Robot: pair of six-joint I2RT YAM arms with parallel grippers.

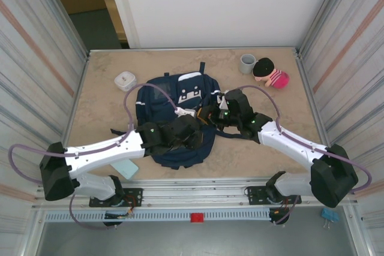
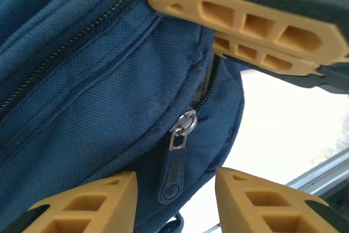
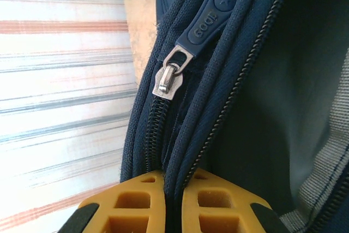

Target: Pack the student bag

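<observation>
You get one readable mark: in the right wrist view, the rubber zipper pull [image 3: 207,20] on the student bag [image 3: 262,107] carries raised letters that look like "good", seen at a slant, plus a cross in a ring at its tip. In the left wrist view, the second zipper pull [image 2: 173,175] has embossing too faint to read.

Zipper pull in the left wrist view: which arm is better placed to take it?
Left: the left pincer, open, straddles the zipper pull; the right pincer is shut on the student bag's edge.
</observation>
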